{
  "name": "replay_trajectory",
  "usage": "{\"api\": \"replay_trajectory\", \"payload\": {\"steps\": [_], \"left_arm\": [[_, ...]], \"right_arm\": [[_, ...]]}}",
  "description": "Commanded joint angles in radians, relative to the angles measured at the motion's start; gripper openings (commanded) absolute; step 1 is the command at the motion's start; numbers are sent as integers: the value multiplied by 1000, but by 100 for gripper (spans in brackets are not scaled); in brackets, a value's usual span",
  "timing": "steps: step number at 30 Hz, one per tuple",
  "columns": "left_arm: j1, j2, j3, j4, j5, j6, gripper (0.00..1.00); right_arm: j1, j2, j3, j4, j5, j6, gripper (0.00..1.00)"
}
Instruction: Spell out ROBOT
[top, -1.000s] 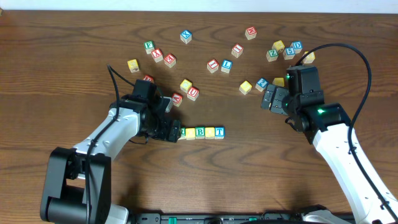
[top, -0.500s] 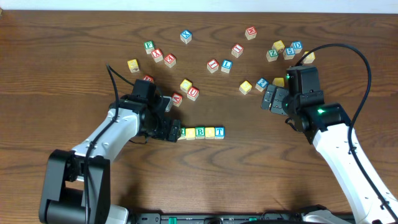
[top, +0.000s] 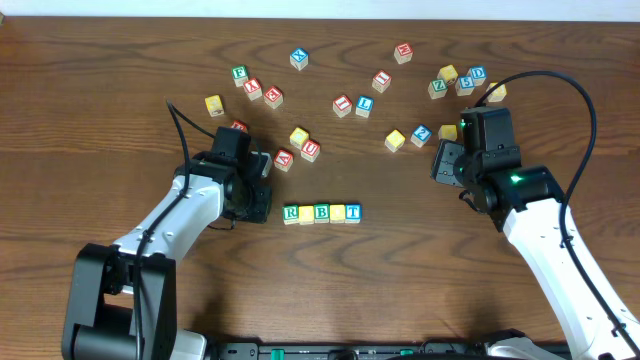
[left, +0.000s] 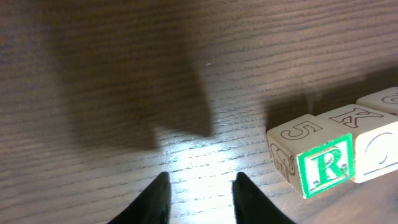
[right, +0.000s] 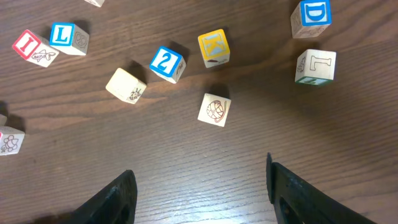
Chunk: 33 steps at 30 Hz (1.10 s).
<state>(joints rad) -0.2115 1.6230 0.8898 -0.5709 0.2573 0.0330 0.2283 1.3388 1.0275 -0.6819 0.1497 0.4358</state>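
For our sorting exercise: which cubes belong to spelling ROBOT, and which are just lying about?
Job: green R cube, green B cube, blue T cube, yellow cube, other yellow cube.
Lying about: blue X cube, green F cube, blue L cube, blue D cube.

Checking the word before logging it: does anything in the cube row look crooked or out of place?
Nothing stands out: the row of cubes sits straight and snug, R cube to T cube.

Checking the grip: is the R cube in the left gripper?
Out. The R cube sits on the table, clear of the left gripper; only wood between its jaws.
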Motion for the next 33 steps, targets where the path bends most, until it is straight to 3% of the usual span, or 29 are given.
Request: {"api": "replay_trajectory", "payload": {"steps": [1,3,33], "left_arm": [[-1,-19,-1,2,-19,-5,22],[-1,-19,-1,5,-19,-5,8],[-10,16,-3,66,23,-4,8]], "right_arm": [[-6,-17,22,-1,9,-4,63],[-6,-17,22,0,9,-4,62],[-6,-17,22,8,8,-3,60]]}}
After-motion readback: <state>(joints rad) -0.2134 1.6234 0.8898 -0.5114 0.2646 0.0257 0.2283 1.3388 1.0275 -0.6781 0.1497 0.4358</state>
